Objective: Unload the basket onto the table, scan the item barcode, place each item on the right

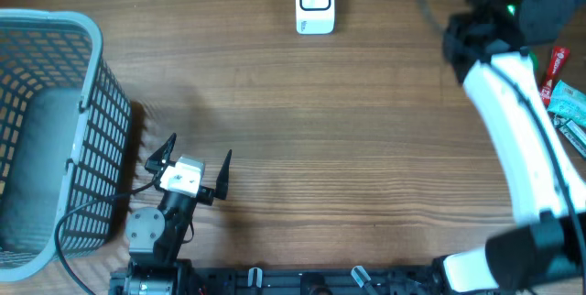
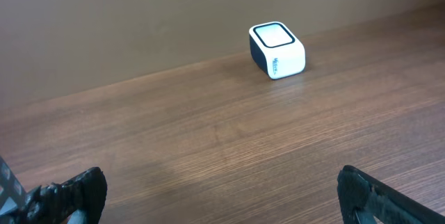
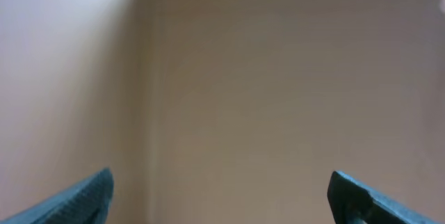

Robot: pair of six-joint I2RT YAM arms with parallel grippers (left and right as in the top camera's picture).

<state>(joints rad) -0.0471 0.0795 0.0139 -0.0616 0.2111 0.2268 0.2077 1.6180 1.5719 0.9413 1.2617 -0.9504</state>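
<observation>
At the right edge of the surface (image 1: 348, 148), partly cut off in the overhead view, lie a red packet (image 1: 557, 61) and, just nearer me, a teal packet (image 1: 568, 103). I take one of them to be the item to scan, though I can't tell which, and I can't make out a barcode on either. Both look like thin film wrappers, so I'd expect them to be light, limp and a bit slick. I'd pinch one across a short end or a sealed seam, keeping the printed face uncovered and not squeezing hard.

My right arm reaches toward the far right corner. Its wrist view shows the right hand (image 3: 219, 186) spread wide with nothing between the fingers and only a blurred tan background. The scanner (image 1: 314, 2) sits upright at the middle of the far edge, well apart from the packets. My left hand (image 1: 199, 148) hovers near the near-left corner, also spread and empty, just beside the basket (image 1: 92, 75).
</observation>
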